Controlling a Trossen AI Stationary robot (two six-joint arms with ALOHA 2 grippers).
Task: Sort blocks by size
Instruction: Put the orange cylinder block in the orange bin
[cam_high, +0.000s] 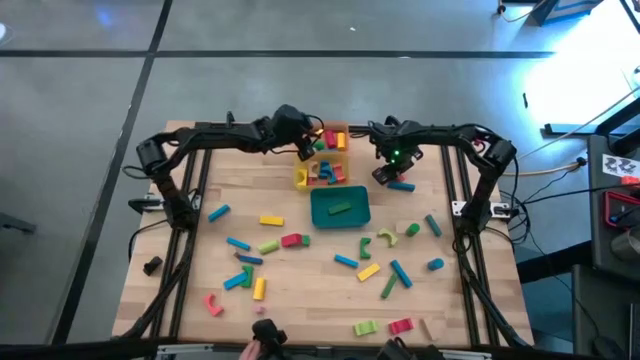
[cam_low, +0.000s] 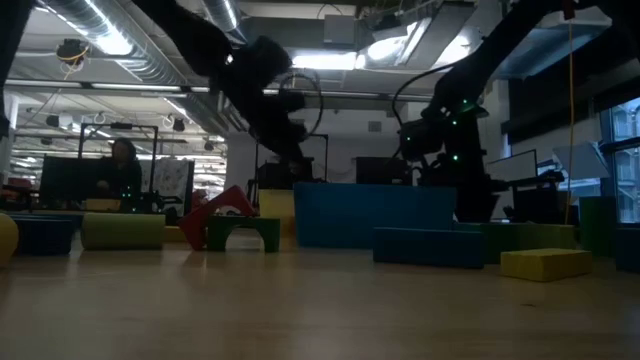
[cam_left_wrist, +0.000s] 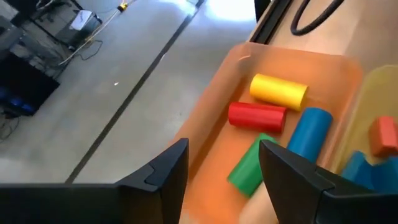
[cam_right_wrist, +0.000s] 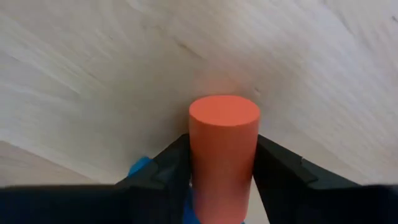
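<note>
My right gripper is right of the trays and shut on an orange-red cylinder block above the wooden table, beside a blue block. My left gripper is open and empty at the orange tray, which holds yellow, red, green and blue cylinders lying on their sides. Many more blocks lie scattered on the table's near half. My right gripper pinches the orange-red cylinder by its round side between its two fingers. The cylinder sticks out from between the fingers. Its flat free end faces up toward my wrist camera and is clear of the table.
A yellow tray with blocks sits just nearer than the orange one, and a teal tray with a green block sits nearer still. Arm frames run down both table sides. A person sits far off in the room.
</note>
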